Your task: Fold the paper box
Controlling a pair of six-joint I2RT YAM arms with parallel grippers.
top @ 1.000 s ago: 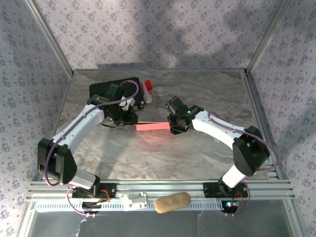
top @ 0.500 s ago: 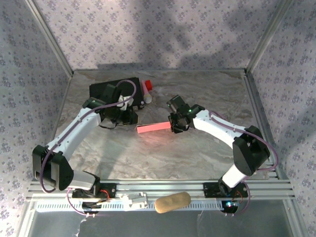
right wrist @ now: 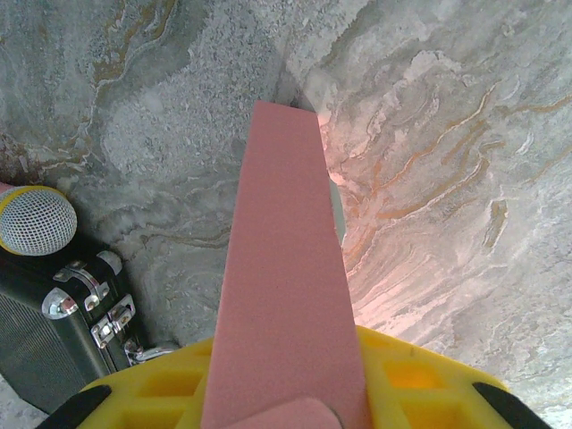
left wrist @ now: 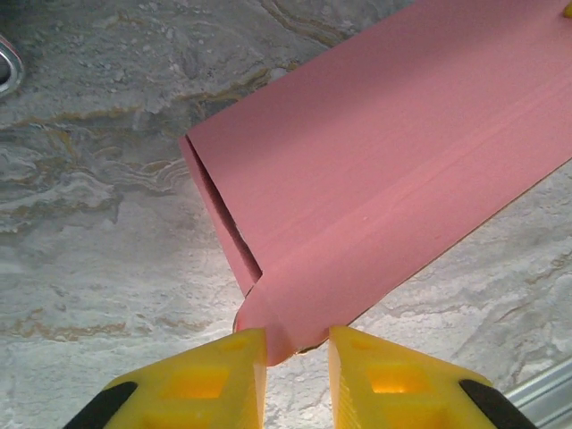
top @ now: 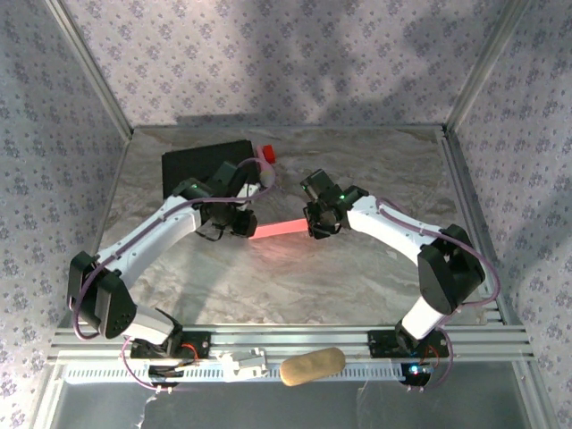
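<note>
**Both grippers at the pink box, mid-table**

Wide shot first: the marble table (top: 375, 277), both arms reaching in towards its middle. At the far left sits the black case (top: 192, 164), lying flat.

Between the arms is the box (top: 281, 229), a slim pink bar just above the marble, running left to right, near the case but apart from it. The left gripper (top: 243, 225) is at its left end and the right gripper (top: 315, 225) at its right end.

On the left wrist camera, the box (left wrist: 384, 161) slants off up and right, its near end gaping in a dark slit. Its rounded corner tab dips between the yellow fingers (left wrist: 214, 380), which stand only a narrow gap apart and have not closed on it. That's not a pinch yet.

On the right wrist camera, the box (right wrist: 286, 268) runs straight out from between the fingers (right wrist: 420, 375). They are clamped on its end, one on each side.

Smallest of all, a mesh-headed microphone (right wrist: 36, 219) lies against the latched case (right wrist: 54, 331).
</note>
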